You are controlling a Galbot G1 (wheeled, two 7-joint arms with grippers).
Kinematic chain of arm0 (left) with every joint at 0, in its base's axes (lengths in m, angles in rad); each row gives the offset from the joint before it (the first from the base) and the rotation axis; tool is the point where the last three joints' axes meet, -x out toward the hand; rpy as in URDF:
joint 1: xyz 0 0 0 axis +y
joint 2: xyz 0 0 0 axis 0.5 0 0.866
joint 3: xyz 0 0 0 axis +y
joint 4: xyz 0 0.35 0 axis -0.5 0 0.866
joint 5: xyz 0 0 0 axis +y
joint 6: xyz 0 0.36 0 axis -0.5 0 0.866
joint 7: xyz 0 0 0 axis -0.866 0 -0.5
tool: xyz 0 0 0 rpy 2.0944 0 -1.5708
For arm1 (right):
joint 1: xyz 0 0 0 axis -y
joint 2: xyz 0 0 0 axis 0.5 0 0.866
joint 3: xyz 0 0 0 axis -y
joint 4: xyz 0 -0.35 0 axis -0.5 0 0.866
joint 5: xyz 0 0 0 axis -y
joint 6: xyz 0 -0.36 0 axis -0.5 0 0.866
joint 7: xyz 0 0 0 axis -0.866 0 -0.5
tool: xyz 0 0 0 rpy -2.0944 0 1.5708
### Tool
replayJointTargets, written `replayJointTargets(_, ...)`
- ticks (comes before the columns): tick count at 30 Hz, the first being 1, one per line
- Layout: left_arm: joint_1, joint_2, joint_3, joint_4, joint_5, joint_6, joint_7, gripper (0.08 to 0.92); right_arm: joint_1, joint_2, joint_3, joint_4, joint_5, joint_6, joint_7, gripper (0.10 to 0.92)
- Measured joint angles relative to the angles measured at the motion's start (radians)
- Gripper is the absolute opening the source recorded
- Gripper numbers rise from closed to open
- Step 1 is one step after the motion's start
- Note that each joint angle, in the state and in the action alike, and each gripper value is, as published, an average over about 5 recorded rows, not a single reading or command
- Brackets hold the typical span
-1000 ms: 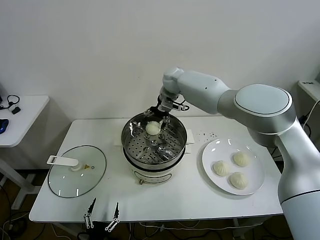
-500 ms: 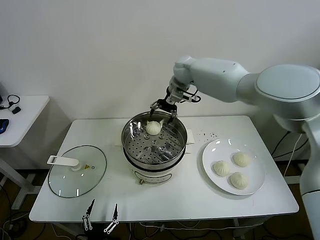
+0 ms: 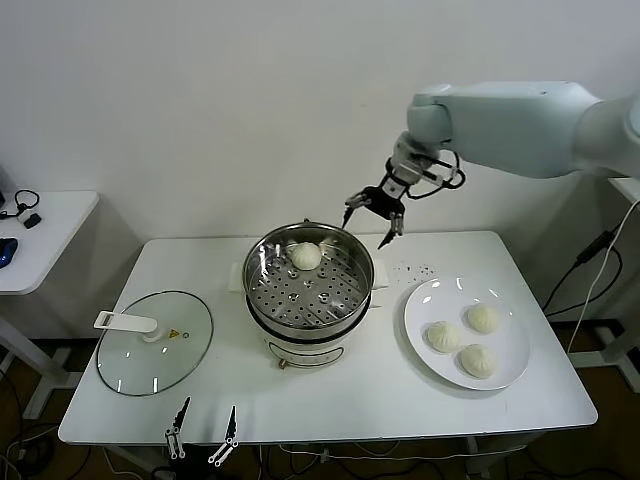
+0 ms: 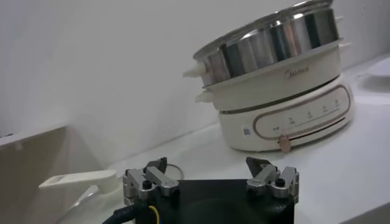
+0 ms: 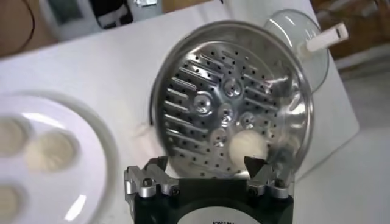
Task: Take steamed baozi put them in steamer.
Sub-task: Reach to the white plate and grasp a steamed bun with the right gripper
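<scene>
Above the steamer's (image 3: 308, 283) far right rim, the right gripper (image 3: 372, 214) hangs with jaws wide and empty. One baozi (image 3: 306, 256) sits upright, round, on the perforated floor's far side; three baozi (image 3: 464, 340) rest on the white plate (image 3: 418, 320). Left gripper (image 3: 203, 432) parked low, jaws open.

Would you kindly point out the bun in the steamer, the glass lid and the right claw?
Bun (image 3: 306, 256), head view, its pleated top.
Glass lid (image 3: 180, 350), head view, its pane.
Right claw (image 3: 372, 222), head view, between its fingertips.
</scene>
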Motion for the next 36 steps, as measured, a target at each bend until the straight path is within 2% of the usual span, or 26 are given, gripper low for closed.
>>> replayJointTargets(9, -0.008, 0.001, 0.009, 0.012, 0.000, 0.000, 0.001, 0.823, 0.047, -0.116, -0.080, 0.141, 0.085, -0.458, -0.038, 0.823)
replayJointTargets(15, -0.012, 0.001, 0.012, 0.017, 0.000, 0.000, 0.002, 0.823, 0.029, -0.184, -0.091, 0.190, 0.104, -0.643, -0.057, 0.823)
replayJointTargets(23, -0.010, 0.002, 0.005, 0.022, 0.000, -0.002, 0.001, 0.823, -0.065, -0.252, -0.044, 0.190, 0.067, -0.745, -0.076, 0.823)
replayJointTargets(36, -0.008, -0.001, -0.002, 0.024, 0.001, -0.004, 0.000, 0.823, -0.263, -0.281, 0.076, 0.111, -0.081, -0.773, -0.069, 0.823)
